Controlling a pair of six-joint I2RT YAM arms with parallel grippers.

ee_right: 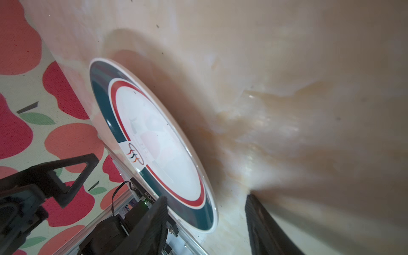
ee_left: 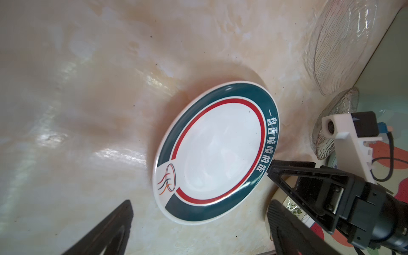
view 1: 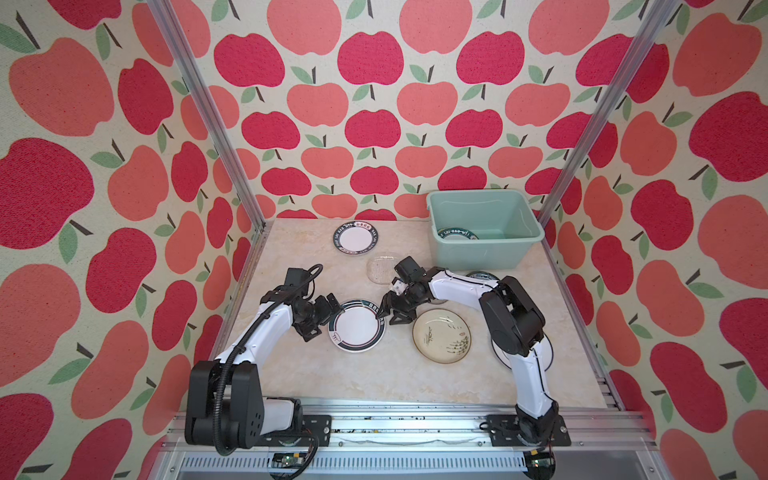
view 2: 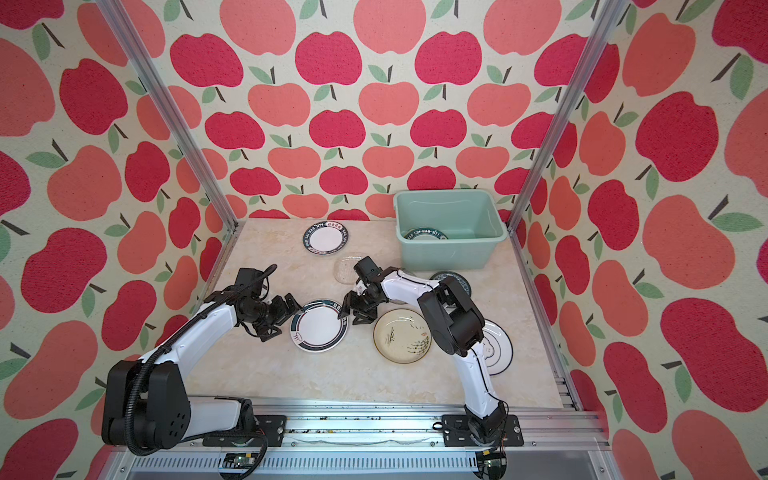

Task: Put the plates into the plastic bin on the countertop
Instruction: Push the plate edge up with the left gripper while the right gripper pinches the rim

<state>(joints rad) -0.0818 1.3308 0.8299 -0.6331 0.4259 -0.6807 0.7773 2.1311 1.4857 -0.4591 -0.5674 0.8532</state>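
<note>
An aluminium rail point(view 1: 415, 419) carrying both arm bases runs along the near edge of the countertop point(view 1: 332, 382). The surface is glossy, beige and marble-patterned, and the wrist views show small dark specks on it.

In the near half, about midway across, a teal-rimmed plate point(view 1: 356, 326) with a red ring lies on the worktop. The left gripper point(view 1: 329, 319) sits at its left rim, jaws spread wide and holding nothing. The right gripper point(view 1: 388, 318) is at the opposite rim, jaws parted and fingertips just beside the edge, clamping nothing.

A cream ink-drawn plate point(view 1: 441, 336) lies just right of it. Near the right edge, a white plate point(view 2: 498, 347) is half hidden under the right arm.

Farther back are a teal patterned plate point(view 2: 461, 279), partly covered by that arm, a clear glass plate point(view 1: 380, 268) mid-worktop, and a dark-rimmed lettered plate point(view 1: 356, 237) by the far edge. The mint plastic bin point(view 1: 490, 253) fills the far right corner with 1 binned plate point(view 1: 455, 235) inside.

Apple-print walls point(view 1: 370, 124) enclose 3 sides.
</note>
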